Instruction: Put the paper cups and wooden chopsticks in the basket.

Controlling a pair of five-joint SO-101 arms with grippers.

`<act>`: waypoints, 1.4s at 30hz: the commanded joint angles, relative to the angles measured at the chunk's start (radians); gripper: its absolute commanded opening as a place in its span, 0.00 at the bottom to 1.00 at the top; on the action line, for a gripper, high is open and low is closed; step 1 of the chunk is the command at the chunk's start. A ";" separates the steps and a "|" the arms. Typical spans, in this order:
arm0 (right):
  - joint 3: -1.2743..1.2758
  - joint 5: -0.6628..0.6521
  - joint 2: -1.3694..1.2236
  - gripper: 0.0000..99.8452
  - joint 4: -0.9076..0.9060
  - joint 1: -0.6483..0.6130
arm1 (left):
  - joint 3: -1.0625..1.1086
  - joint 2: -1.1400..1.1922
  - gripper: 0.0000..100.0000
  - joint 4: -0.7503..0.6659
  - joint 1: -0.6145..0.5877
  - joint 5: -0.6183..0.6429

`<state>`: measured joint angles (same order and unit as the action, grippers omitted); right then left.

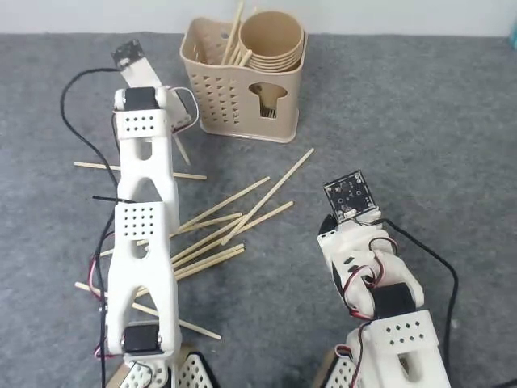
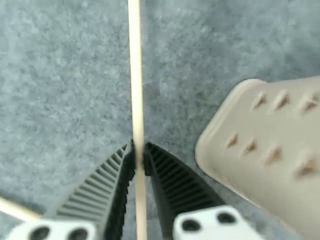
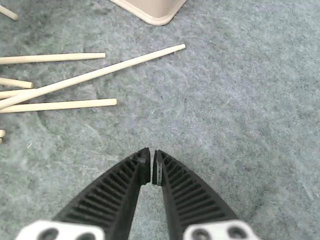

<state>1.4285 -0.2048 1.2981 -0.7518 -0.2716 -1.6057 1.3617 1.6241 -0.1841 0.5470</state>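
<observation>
Reads as a robotics lab bench, not a home. Grey felt mat runs under and all around the basket. Two white 3D-printed arms: left arm just beside the basket, right arm well apart from it, with loose servo wiring and a bare camera board. Pale wall behind the basket.

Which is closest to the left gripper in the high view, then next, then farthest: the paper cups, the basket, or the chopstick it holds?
1. The chopstick: pinched in the left gripper.
2. The basket: just beside the gripper.
3. The paper cups: stacked in the basket, on the side away from the gripper.
</observation>
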 commanded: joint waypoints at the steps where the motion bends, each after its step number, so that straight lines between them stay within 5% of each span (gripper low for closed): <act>1: -0.014 -0.017 0.016 0.03 0.019 0.013 | -0.073 -0.069 0.01 0.044 0.012 0.008; 8: -0.014 -0.017 0.016 0.03 0.019 0.013 | -0.073 -0.302 0.01 0.057 0.012 -0.006; 19: -0.014 -0.017 0.016 0.03 0.021 0.013 | -0.071 -0.643 0.01 -0.046 0.112 -0.269; 42: -0.012 -0.048 0.016 0.03 0.022 0.013 | -0.071 -0.585 0.01 -0.419 0.212 -0.365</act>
<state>1.4285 -0.2294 1.2981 -0.7518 -0.2716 -1.6364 0.7772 1.2589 0.0245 0.2171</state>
